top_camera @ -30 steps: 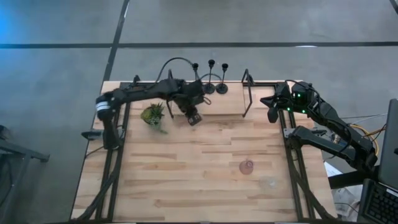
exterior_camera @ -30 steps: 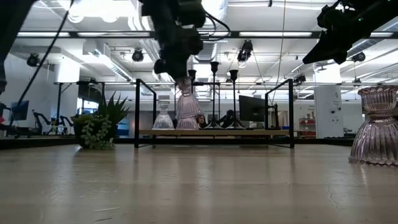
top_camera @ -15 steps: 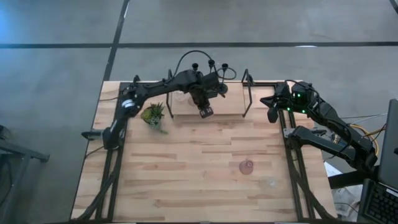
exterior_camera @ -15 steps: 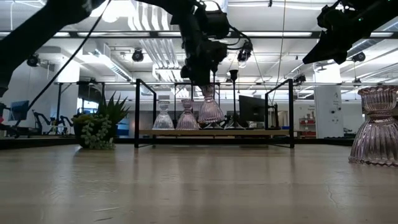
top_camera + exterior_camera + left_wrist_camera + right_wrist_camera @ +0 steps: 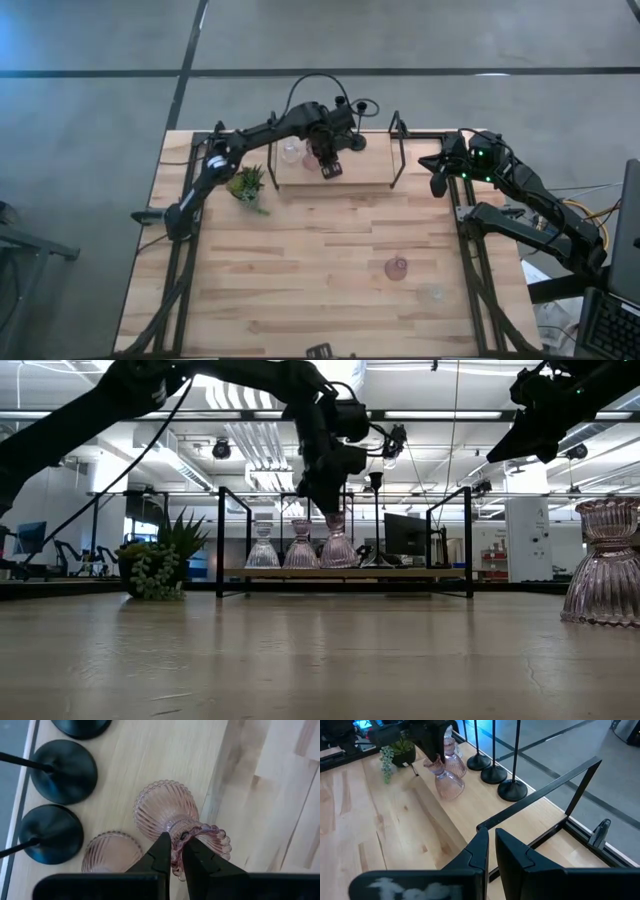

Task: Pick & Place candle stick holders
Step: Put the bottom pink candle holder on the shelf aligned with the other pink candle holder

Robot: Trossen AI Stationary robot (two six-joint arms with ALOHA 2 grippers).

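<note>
Desk (image 5: 300,260) first: raised shelf (image 5: 365,170) along its far edge. Left gripper (image 5: 174,851) over the shelf, jaws clamped on rim of a pink glass candle holder (image 5: 167,810), next to another pink one (image 5: 111,851) and black stemmed holders (image 5: 62,770). Right gripper (image 5: 490,836) idle at right edge, jaws together, empty.

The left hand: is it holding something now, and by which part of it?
The left hand holds a pink glass candle holder by the scalloped rim of its cup, pinched between the fingers.
</note>
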